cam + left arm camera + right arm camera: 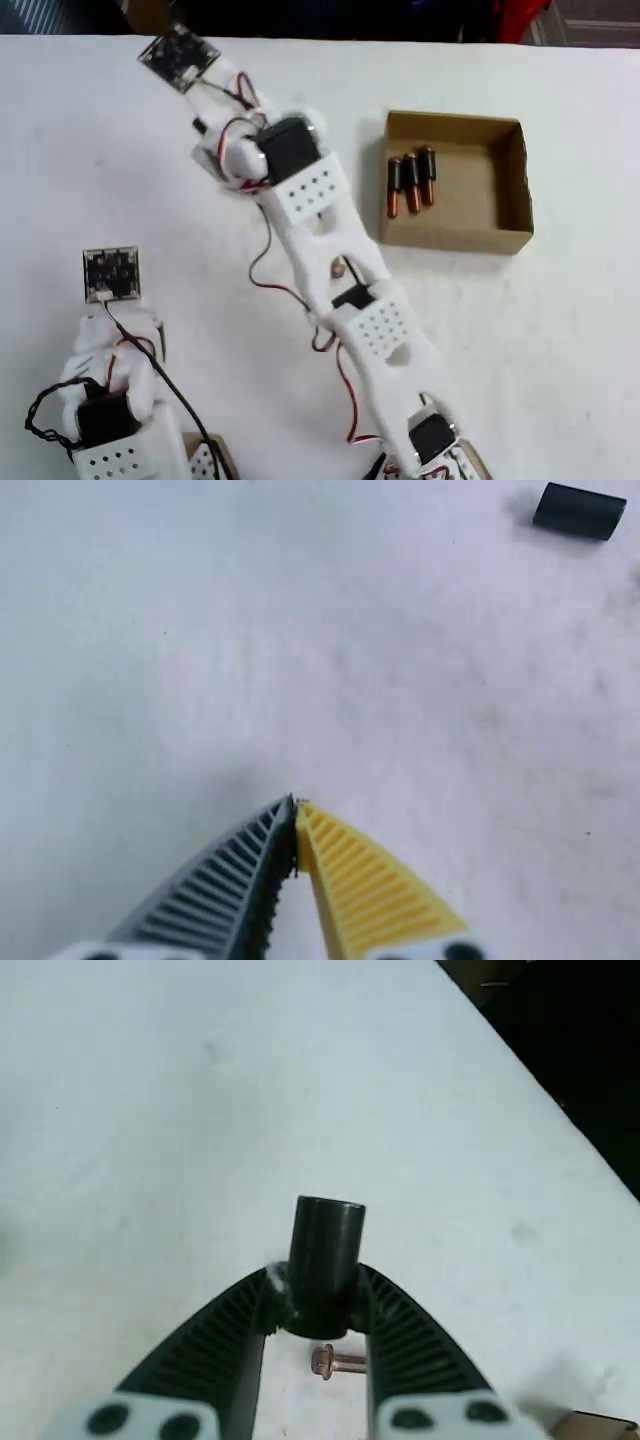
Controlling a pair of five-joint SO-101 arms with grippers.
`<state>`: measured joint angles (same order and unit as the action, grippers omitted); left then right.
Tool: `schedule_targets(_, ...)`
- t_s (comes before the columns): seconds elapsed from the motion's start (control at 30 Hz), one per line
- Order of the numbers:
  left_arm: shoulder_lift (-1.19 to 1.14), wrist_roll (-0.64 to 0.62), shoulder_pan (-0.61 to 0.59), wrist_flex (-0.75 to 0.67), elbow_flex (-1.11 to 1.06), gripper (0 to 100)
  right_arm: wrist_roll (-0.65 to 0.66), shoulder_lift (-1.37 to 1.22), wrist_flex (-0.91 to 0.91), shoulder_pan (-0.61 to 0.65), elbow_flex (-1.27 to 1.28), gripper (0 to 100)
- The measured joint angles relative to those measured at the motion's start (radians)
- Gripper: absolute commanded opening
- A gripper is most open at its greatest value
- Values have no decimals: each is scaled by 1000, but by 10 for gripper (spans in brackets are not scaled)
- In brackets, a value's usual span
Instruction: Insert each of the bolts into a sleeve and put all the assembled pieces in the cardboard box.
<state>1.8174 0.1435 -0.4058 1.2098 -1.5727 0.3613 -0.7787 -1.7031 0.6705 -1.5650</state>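
My right gripper (320, 1282) is shut on a black sleeve (328, 1240), which stands upright between the black fingers and sticks out past their tips. A copper bolt (335, 1362) lies on the white table just under that gripper. My left gripper (295, 810), with one grey and one yellow finger, is shut on nothing and hovers low over bare table. Another black sleeve (580, 510) lies on the table well beyond it. In the high view the cardboard box (455, 240) sits at the right and holds three assembled pieces (411, 182) side by side.
The right arm (310, 200) stretches diagonally from the near edge to the far left of the table, passing close by the box's left side. The left arm (110, 350) stays at the near left corner. A dark table edge (560, 1070) runs beyond the held sleeve.
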Motion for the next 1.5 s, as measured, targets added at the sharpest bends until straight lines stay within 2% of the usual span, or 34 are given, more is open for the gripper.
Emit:
schedule_targets(0.53, 0, 0, 0, 0, 0, 22, 0, 709, 0, -6, 638, 19)
schedule_targets(0.83, -2, 0, 2, 0, -18, 22, 0, 1152, 0, -12, 1096, 21)
schedule_targets(0.93, -2, 0, 37, 0, -21, 22, 0, 1274, 6, -12, 1240, 21)
schedule_targets(1.5, 2, 0, 180, -37, -91, 22, 0, 1668, 233, -12, 2002, 21)
